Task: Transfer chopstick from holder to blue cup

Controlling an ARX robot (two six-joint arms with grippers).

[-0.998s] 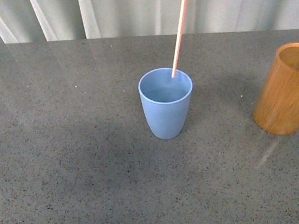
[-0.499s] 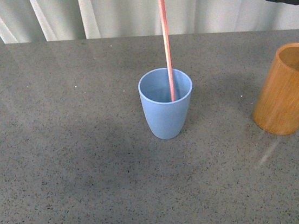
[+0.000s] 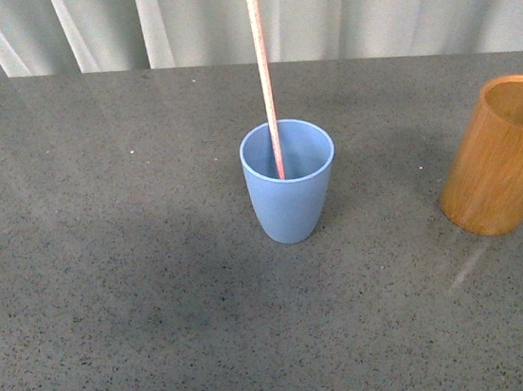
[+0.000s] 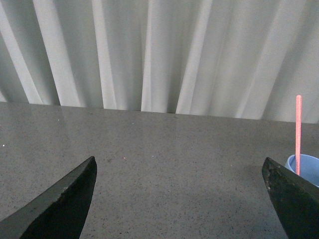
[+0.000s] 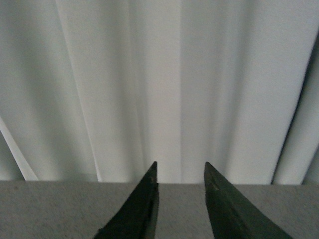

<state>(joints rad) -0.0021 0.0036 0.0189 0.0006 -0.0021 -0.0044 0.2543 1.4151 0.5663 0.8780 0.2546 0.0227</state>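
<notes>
Only the foremost parts of the robot's body show, each in its own wrist view. The left end effector (image 4: 178,160) appears as a pair of broad wedges. These left fingers (image 4: 62,204) are of matt black-grey material and narrow to blunt corners. A slightly paler, dull sheen runs along their upper edges. The right end effector (image 5: 180,164) is made of the same dark material. The right fingers (image 5: 139,211) look like slim blades tapering to sharp points, and a faint ridge line runs down the inner side of each. All four surfaces are smooth and of one uniform colour.
</notes>
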